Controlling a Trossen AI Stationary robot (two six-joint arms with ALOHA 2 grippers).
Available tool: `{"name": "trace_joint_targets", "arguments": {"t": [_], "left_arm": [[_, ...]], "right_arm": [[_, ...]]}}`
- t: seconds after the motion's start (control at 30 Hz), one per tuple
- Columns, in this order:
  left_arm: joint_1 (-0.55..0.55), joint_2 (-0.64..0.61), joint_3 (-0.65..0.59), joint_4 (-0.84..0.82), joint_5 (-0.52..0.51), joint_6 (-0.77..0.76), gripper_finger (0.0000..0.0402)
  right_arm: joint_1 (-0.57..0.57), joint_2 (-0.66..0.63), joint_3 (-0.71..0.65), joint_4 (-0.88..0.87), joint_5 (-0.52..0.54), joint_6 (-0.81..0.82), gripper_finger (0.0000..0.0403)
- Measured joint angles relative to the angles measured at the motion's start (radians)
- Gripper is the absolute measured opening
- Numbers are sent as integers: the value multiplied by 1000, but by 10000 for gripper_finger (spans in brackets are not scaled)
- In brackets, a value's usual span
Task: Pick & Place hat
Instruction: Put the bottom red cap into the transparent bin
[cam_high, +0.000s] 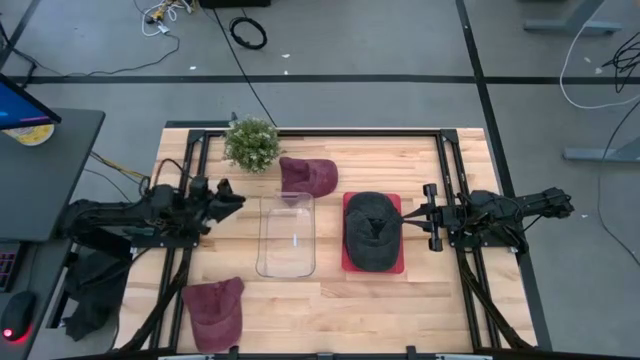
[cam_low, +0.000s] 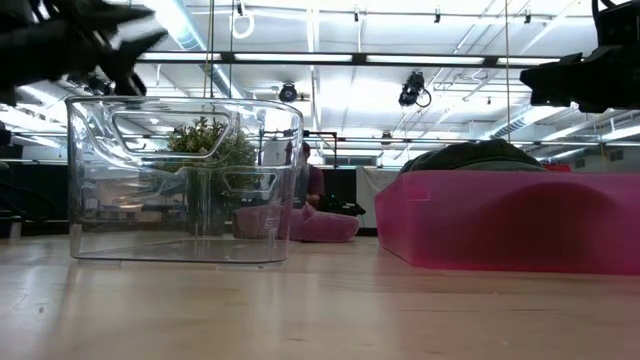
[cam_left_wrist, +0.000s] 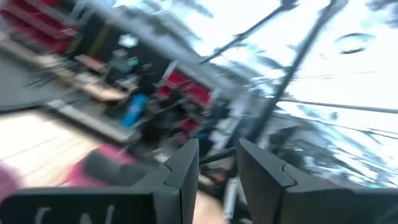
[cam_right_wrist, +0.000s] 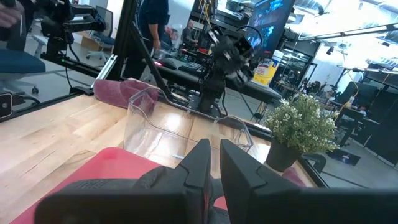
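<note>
Nearest the low camera stand a clear bin (cam_low: 185, 180) and a pink tray (cam_low: 510, 220) on the tabletop (cam_high: 330, 300). On that tray rests the dark hat (cam_high: 368, 230). Just beside it, the right tool (cam_high: 428, 216) hovers nearly closed, gripping nothing. Over by the bin's far side, the left tool (cam_high: 232, 198) hangs with fingers apart, empty.

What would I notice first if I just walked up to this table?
Probably the dark hat sitting on the bright pink tray near the middle, with the right claw just beside it. Next to that stands a see-through plastic bin. There are also two maroon hats, one by the little green plant and one at the table's front edge.
</note>
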Motion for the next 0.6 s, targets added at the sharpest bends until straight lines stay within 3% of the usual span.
{"name": "trace_joint_targets", "arguments": {"t": [0.37, 0.6], "left_arm": [[-264, 0, 0, 237, 47, 167, 115], [-421, 1, 43, 242, 34, 315, 115]], "right_arm": [[0, 0, 0, 0, 0, 0, 39], [0, 0, 0, 0, 0, 0, 39]]}}
